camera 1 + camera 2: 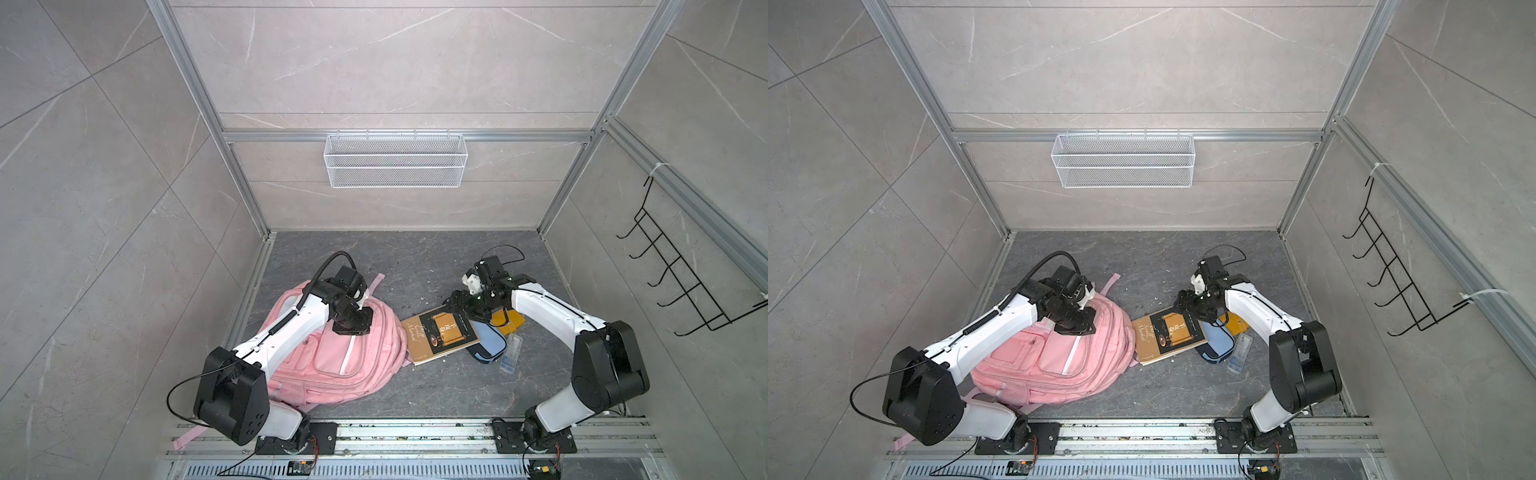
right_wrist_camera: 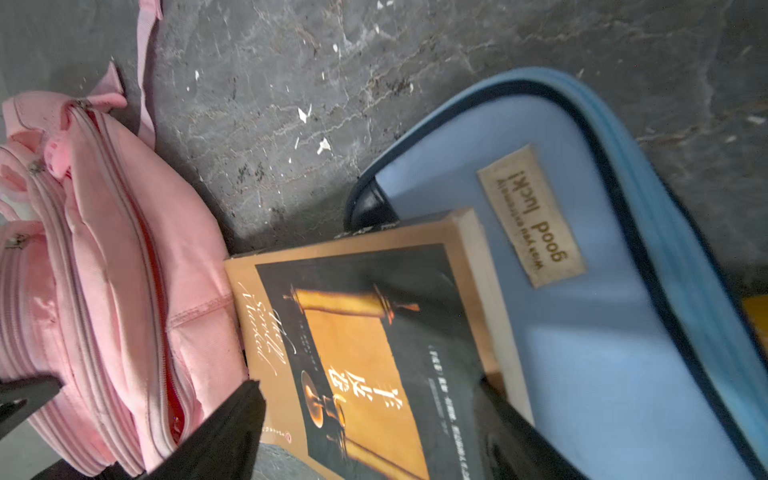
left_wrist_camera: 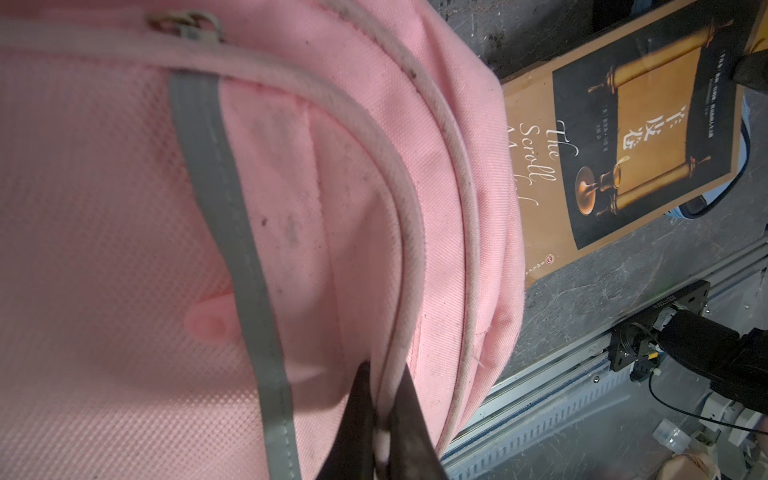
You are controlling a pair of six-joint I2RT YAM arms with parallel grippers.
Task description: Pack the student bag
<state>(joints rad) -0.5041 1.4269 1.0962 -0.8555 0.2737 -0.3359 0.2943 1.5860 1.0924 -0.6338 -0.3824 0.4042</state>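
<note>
Only the left wrist view showed the left fingers (image 3: 353,424) clamped on piping of the student bag (image 3: 124,208); the right fingers (image 2: 224,432) stood apart over the book (image 2: 374,332) beside it.

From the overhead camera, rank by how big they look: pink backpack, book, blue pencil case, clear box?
1. pink backpack
2. book
3. blue pencil case, partly covered by the book, so unsure
4. clear box

My left tool (image 3: 384,370) points down, its jaws pinched tightly together. My right tool (image 2: 368,384) angles downward, its jaws spread wide apart.
</note>
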